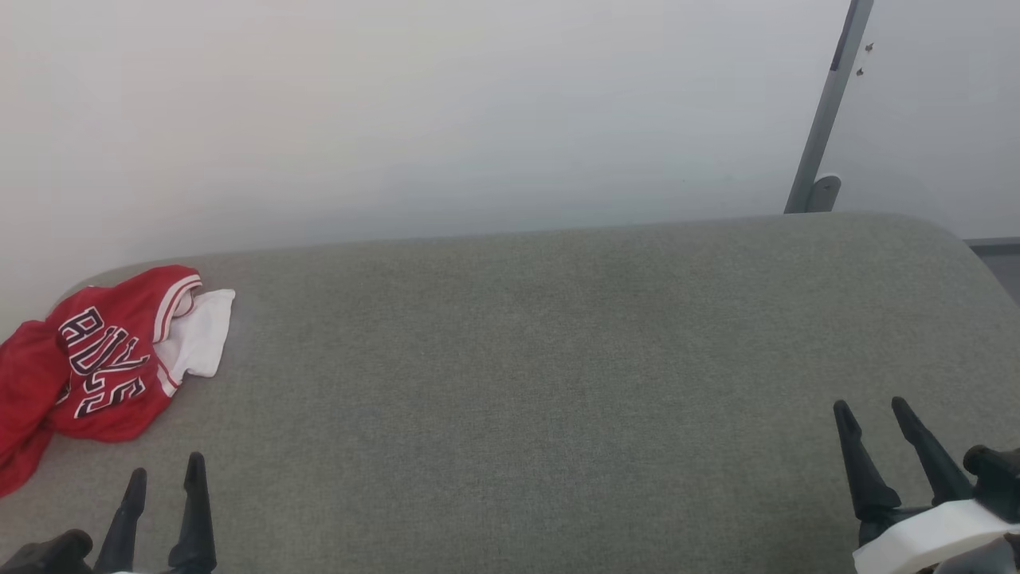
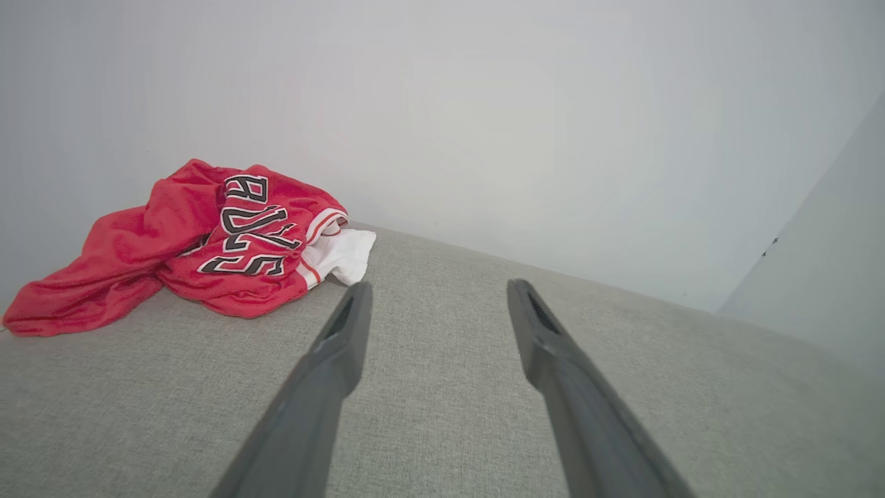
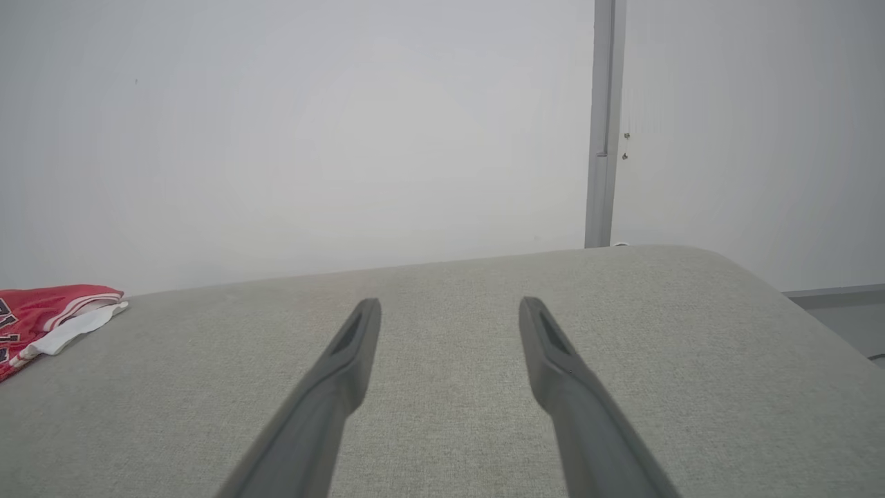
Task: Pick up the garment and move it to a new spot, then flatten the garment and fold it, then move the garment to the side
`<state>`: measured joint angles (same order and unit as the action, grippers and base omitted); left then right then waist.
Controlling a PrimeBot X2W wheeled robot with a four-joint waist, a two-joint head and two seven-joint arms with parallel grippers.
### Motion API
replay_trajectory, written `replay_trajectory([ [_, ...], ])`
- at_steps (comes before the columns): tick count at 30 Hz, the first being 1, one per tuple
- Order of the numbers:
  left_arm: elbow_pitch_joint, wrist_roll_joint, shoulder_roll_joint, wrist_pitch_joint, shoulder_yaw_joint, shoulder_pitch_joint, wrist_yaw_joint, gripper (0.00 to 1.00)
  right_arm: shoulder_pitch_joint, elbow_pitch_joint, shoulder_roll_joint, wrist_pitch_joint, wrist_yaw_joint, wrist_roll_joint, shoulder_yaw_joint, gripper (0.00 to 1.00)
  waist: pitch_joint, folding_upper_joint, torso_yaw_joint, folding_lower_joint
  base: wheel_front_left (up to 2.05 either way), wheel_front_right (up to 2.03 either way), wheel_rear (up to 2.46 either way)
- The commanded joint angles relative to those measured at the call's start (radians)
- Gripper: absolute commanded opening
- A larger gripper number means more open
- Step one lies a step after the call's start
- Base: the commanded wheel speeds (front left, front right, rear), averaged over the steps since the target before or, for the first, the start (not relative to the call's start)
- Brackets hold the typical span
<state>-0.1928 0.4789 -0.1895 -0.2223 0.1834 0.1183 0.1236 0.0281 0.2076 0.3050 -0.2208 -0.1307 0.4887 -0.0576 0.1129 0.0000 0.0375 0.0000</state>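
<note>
The garment [image 1: 96,367] is a red jersey with black white-outlined letters and a white sleeve, lying crumpled at the far left of the grey surface [image 1: 518,359]. Part of it lies near the left edge. In the left wrist view the garment [image 2: 207,242] sits ahead and to the left of the fingers. My left gripper [image 1: 166,472] stands open at the lower left, just below the jersey and apart from it. My right gripper [image 1: 870,408] stands open at the lower right, far from the jersey. The right wrist view catches the garment [image 3: 48,315] at its left edge.
A pale wall rises behind the grey fabric-covered surface. A grey metal post [image 1: 829,104] leans up at the back right. The surface rounds off at its right end [image 1: 956,239], with floor beyond.
</note>
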Motion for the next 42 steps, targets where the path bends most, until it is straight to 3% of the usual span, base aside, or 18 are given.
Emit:
replay_trajectory([
  [1, -0.002, -0.024, -0.009, -0.011, 0.003, 0.008, 0.005, 1.00, 0.007, -0.008, 0.006, -0.011, 0.000, -0.025, 0.000, 1.00, 0.002, 0.0000, 0.000, 0.0000, 0.00, 0.00, 0.00],
  [21, -0.055, -0.085, -0.052, -0.045, -0.034, 0.032, 0.007, 1.00, 0.009, -0.019, 0.030, -0.047, 0.000, -0.147, -0.014, 1.00, 0.029, 0.0000, 0.007, 0.0000, 0.00, 0.00, 0.00],
  [29, -0.078, -0.055, -0.074, -0.044, -0.058, 0.030, 0.007, 1.00, 0.011, -0.013, 0.027, -0.046, 0.000, -0.147, -0.017, 1.00, 0.035, 0.0000, 0.005, 0.0000, 0.00, 0.00, 0.00],
  [42, -0.088, -0.093, -0.096, -0.044, -0.077, 0.020, 0.007, 1.00, 0.020, -0.018, 0.021, -0.046, 0.000, -0.152, -0.010, 1.00, 0.041, 0.0000, -0.003, 0.0000, 0.00, 0.00, 0.00],
])
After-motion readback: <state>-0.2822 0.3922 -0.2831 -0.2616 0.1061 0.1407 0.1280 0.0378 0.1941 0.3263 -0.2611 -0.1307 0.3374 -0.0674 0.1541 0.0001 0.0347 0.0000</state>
